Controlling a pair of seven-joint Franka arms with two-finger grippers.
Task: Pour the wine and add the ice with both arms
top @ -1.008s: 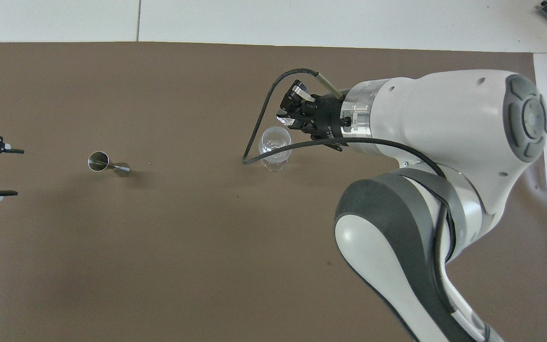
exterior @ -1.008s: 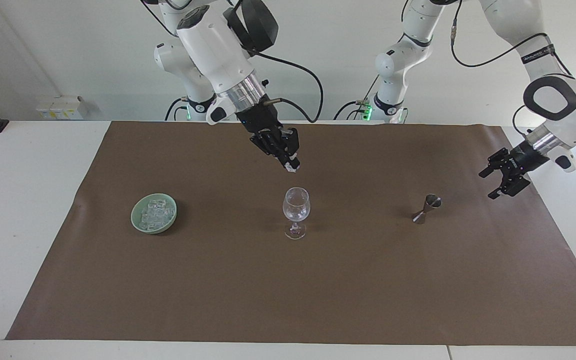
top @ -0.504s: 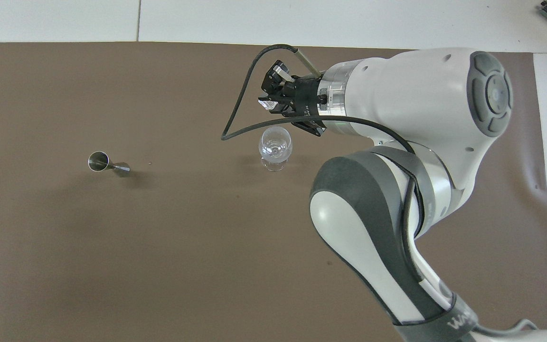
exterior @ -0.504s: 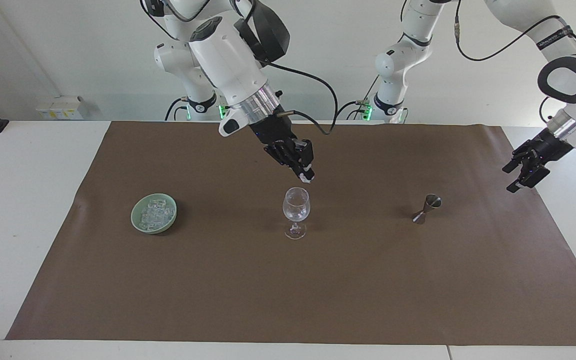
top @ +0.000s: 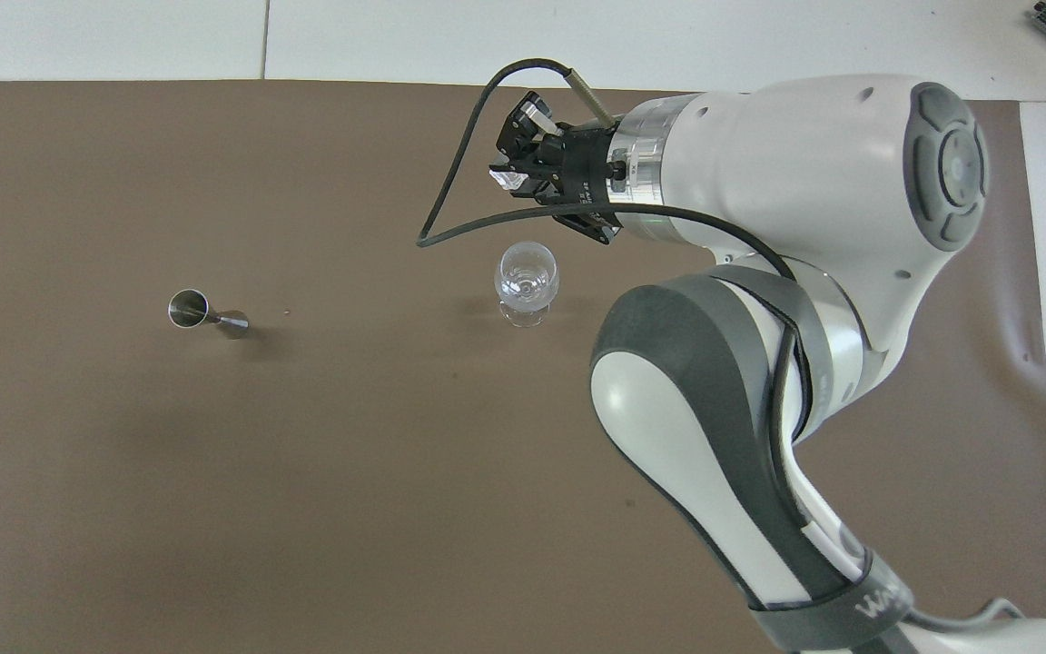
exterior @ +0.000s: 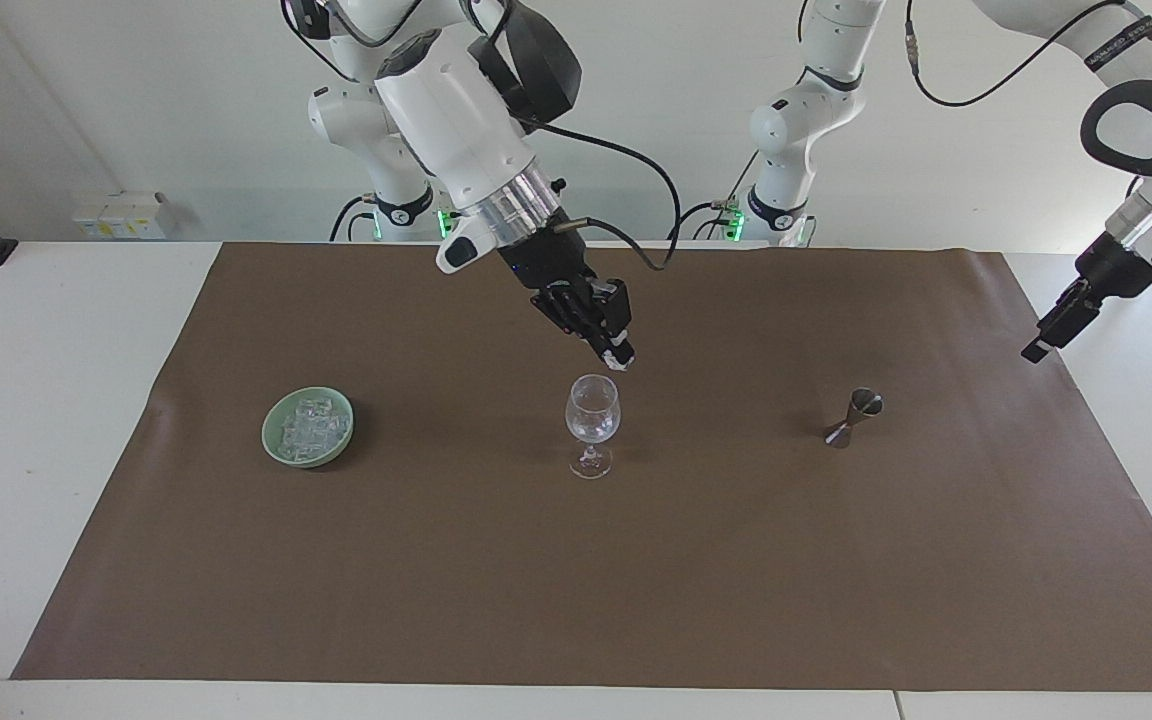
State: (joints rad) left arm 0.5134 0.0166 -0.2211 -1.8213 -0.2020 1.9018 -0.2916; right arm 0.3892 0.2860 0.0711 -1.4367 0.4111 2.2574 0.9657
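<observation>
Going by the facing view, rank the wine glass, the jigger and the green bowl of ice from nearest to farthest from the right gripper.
Measured from the right gripper, shut on an ice cube over the mat:
1. Wine glass: mid-table, just under the gripper.
2. Jigger: toward the left arm's end.
3. Green bowl of ice: toward the right arm's end, clearly farthest.

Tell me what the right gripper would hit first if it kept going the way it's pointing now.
Probably the wine glass. The right gripper, shut on an ice cube, points down at a slant just above the glass's rim. Depth is unclear, so it might clip the rim or pass beside it onto the brown mat.
</observation>
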